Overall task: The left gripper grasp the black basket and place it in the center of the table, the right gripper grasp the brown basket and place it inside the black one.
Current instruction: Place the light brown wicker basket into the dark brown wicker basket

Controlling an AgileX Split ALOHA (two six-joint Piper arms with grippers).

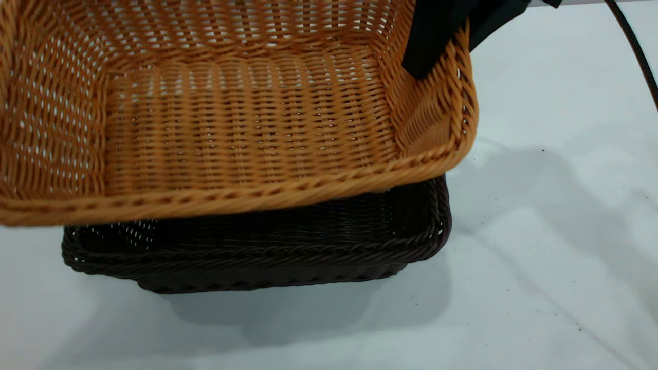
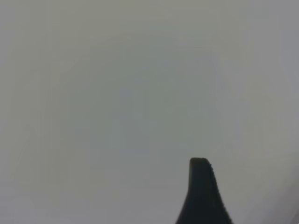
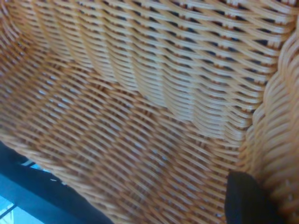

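Note:
The brown basket (image 1: 247,123) hangs tilted in the air, its open side facing the exterior camera. My right gripper (image 1: 456,43) is shut on its right rim, with one black finger (image 1: 429,51) inside the wall. The right wrist view shows the basket's woven inside (image 3: 140,107) and that finger (image 3: 247,200) against the rim. The black basket (image 1: 257,252) stands on the table (image 1: 540,231) directly beneath, its back part hidden by the brown one. My left gripper is out of the exterior view; its wrist view shows a single finger (image 2: 202,191) over bare table, holding nothing.
A black cable (image 1: 637,51) runs down at the far right edge. White tabletop lies in front of and to the right of the black basket.

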